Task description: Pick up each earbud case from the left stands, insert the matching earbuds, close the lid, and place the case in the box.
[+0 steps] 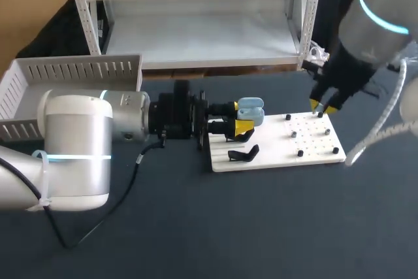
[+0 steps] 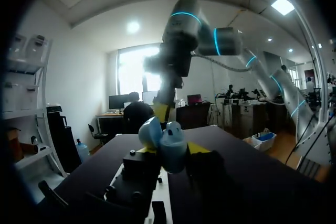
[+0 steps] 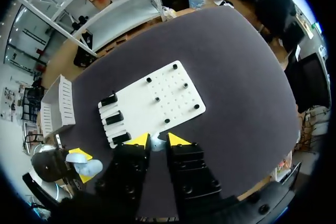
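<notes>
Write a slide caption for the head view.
Left hand holds an open blue earbud case at the white board's left end; right hand hovers over its far right corner.

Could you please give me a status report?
Left pincer shut on the blue earbud case, lid open, above the black stands. Right pincer shut on a small pale earbud, over the white board's far corner. Stands well beneath case.

Count of items on table, by kind

1 earbud case [image 1: 253,112] between left gripper [image 1: 243,117] fingers; 1 pale earbud [image 3: 156,144] between right gripper [image 3: 157,140] tips. Ahead of those tips: 1 white board [image 3: 173,103], 3 black stands [image 3: 114,117], 6 pegs [image 3: 156,98], 1 white box [image 3: 65,98].
</notes>
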Controlling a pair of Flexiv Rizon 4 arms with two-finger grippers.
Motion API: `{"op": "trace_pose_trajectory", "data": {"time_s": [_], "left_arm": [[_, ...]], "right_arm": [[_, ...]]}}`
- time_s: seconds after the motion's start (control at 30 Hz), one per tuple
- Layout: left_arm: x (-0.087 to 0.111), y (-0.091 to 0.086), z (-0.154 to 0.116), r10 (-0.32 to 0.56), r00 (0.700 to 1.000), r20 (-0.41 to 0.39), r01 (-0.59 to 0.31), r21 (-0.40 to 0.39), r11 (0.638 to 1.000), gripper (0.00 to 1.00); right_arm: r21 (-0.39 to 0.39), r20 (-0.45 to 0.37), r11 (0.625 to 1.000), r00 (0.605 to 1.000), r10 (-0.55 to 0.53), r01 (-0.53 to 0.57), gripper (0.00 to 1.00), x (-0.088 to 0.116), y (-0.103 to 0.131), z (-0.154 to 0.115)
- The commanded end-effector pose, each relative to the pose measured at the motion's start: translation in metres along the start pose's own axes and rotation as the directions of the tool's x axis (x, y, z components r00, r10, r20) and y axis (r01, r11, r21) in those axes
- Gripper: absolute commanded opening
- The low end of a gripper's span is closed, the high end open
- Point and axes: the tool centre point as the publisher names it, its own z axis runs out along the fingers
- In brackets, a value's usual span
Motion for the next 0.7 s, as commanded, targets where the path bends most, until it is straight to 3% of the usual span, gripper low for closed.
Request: {"op": "trace_pose_trajectory", "data": {"time_s": [0.03, 0.23, 0.4, 0.7], "left_arm": [[0.000, -0.001, 0.001, 0.002, 1.000, 0.001, -0.002, -0.005, 1.000, 0.00], [0.000, -0.001, 0.001, 0.002, 1.000, 0.001, -0.002, -0.005, 1.000, 0.00], [0.000, -0.001, 0.001, 0.002, 1.000, 0.001, -0.002, -0.005, 1.000, 0.00], [0.000, -0.001, 0.001, 0.002, 1.000, 0.001, -0.002, -0.005, 1.000, 0.00]], "right_arm": [[0.062, -0.022, 0.997, 0.998, -0.052, 0.053, 0.00, 0.012, 0.014, -0.045], [0.077, -0.032, 0.981, 0.984, -0.174, 0.176, 0.00, 0.033, 0.040, -0.067], [0.026, -0.030, 0.963, 0.963, -0.266, 0.267, 0.00, 0.052, 0.064, -0.065], [0.004, -0.004, 0.955, 0.955, -0.295, 0.295, 0.00, 0.060, 0.072, -0.063]]}}
